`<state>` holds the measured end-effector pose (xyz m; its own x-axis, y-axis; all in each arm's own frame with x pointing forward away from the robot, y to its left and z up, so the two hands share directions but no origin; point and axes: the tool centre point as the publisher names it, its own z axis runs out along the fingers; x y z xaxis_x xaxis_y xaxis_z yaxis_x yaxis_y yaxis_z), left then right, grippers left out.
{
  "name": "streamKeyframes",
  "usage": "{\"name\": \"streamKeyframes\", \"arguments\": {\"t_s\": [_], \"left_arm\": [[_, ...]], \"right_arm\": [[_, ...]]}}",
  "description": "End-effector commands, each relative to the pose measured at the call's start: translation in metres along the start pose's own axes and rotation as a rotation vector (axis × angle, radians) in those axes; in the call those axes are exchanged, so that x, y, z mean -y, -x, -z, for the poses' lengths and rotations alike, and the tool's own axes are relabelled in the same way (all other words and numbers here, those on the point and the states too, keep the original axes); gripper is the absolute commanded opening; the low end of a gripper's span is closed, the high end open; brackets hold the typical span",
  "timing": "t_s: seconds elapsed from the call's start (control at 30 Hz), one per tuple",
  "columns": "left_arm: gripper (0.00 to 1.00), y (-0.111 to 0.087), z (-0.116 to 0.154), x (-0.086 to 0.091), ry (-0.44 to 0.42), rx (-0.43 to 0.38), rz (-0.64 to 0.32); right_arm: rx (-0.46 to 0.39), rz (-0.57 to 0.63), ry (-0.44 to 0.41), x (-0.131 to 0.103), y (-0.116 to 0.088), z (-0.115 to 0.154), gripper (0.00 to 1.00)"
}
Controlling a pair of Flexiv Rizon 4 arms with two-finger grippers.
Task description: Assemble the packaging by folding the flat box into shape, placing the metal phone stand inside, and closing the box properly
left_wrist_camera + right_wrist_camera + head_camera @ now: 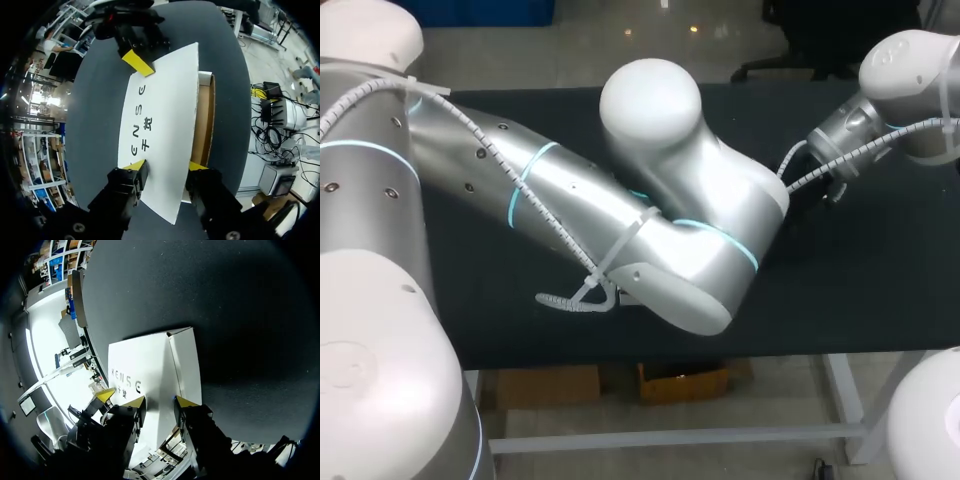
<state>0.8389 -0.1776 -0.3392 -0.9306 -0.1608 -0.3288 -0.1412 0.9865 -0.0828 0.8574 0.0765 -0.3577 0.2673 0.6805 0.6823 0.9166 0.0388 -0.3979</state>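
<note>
The white printed box (160, 115) lies on the black table, its white panel raised over a brown cardboard inside (202, 120). My left gripper (167, 166) stands open at the box's near end, with the panel between its two tips. At the far end, a yellow fingertip (137, 62) of my right gripper presses on the panel's edge. In the right wrist view my right gripper (160, 401) is part open at the box (145, 375), with a left fingertip (105, 394) beyond. No phone stand shows. In the head view my left arm (650, 230) hides the box.
The black table (880, 280) stretches bare around the arms in the head view. My right arm (860, 130) comes in at the back right. Bare black tabletop (210, 305) lies ahead of the box in the right wrist view.
</note>
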Motion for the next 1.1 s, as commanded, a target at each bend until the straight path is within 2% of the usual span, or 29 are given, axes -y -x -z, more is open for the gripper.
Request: {"name": "streamKeyframes", "arguments": {"t_s": [0.03,1.1], "left_arm": [[0.45,-0.0071,-0.0018,0.0035,0.007,0.021,-0.002],[0.44,-0.0143,-0.0103,0.0000,0.035,0.083,-0.006]], "right_arm": [[-0.003,0.001,-0.007,-0.0018,0.0000,0.0004,0.35],[-0.003,0.001,-0.007,-0.0018,0.0000,0.0004,0.35]]}}
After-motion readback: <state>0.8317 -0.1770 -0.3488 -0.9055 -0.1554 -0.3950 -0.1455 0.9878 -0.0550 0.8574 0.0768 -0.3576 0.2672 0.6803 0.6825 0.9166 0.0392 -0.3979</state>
